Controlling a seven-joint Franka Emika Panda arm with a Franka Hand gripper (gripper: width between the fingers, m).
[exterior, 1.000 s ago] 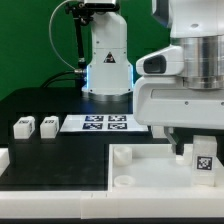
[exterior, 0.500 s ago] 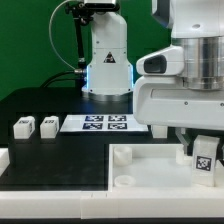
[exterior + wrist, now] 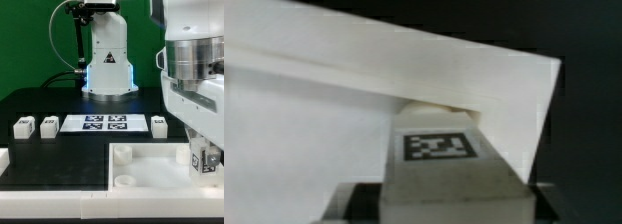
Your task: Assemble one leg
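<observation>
Leg [image 3: 206, 158] stands clamped upright between fingers [image 3: 195, 160].

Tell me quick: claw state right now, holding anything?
Claw: closed on a leg, held over the tabletop's corner at the exterior view's right.

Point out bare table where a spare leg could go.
Bare table lies in front of the two loose legs and marker board, left of the tabletop. It is crowded at the gripper holding a leg.
</observation>
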